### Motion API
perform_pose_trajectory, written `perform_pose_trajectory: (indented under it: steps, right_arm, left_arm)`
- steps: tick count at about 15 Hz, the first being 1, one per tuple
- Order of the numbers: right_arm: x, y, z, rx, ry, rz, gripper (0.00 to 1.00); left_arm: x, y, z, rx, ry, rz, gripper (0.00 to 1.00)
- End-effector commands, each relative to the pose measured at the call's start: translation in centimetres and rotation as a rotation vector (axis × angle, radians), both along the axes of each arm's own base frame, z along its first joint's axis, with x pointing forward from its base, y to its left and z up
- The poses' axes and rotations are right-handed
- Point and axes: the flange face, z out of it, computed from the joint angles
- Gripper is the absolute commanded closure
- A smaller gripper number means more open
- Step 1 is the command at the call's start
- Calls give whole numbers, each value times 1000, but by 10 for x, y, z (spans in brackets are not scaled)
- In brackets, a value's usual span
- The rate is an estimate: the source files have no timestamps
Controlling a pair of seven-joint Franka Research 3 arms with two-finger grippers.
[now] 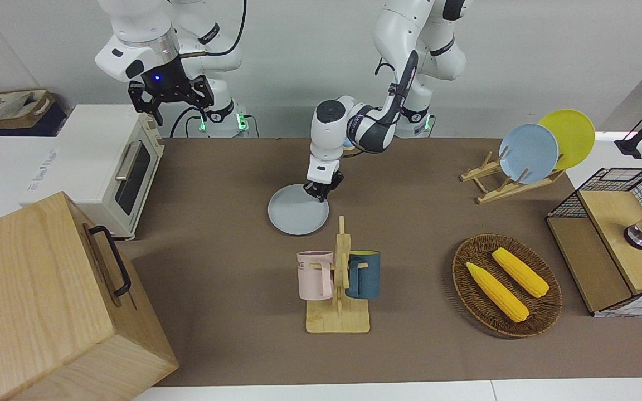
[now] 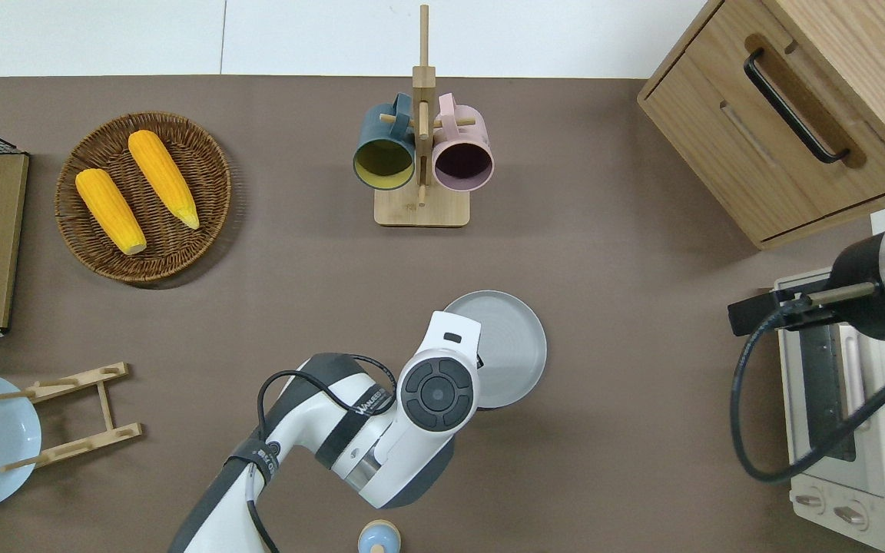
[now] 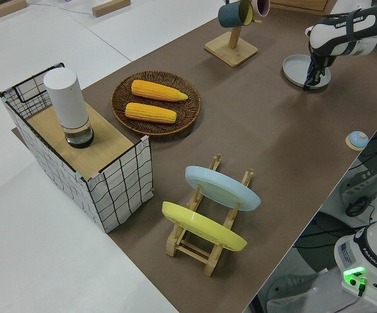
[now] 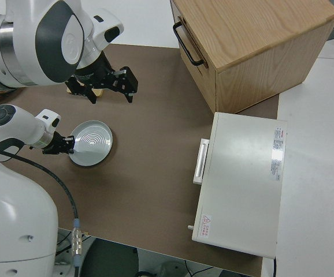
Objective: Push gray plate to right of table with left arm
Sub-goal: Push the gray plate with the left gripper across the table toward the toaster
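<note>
The gray plate (image 1: 297, 218) lies flat on the brown table (image 1: 215, 278) near its middle, nearer to the robots than the mug rack. It also shows in the overhead view (image 2: 508, 346), the left side view (image 3: 298, 65) and the right side view (image 4: 92, 141). My left gripper (image 1: 320, 192) is down at the plate's rim on the side toward the left arm's end, touching it; it also shows in the right side view (image 4: 61, 144). In the overhead view the wrist hides it. My right gripper (image 1: 169, 104) is parked and open.
A wooden mug rack (image 1: 339, 281) with a pink and a dark teal mug stands farther from the robots than the plate. A toaster oven (image 1: 103, 161) and a wooden cabinet (image 1: 48, 301) fill the right arm's end. A corn basket (image 1: 506, 284) and a plate rack (image 1: 527, 159) stand toward the left arm's end.
</note>
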Motion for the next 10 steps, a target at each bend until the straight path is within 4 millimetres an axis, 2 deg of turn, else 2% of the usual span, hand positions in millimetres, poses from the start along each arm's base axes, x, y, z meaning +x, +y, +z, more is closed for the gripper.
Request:
perform_pose_trajectory:
  steps: [1,6,10]
  right_arm:
    - [-2,-2,4,4,2,-18,17]
    - [-2,-3,4,2,2,-18,17]
    - [-2,-2,4,4,2,-16,17]
  left_arm:
    - [0,-9,-17,40,1,-27,0]
    - [15,-5,10,84,29,-49,0]
    - [41,31,57,102,83,-142,0]
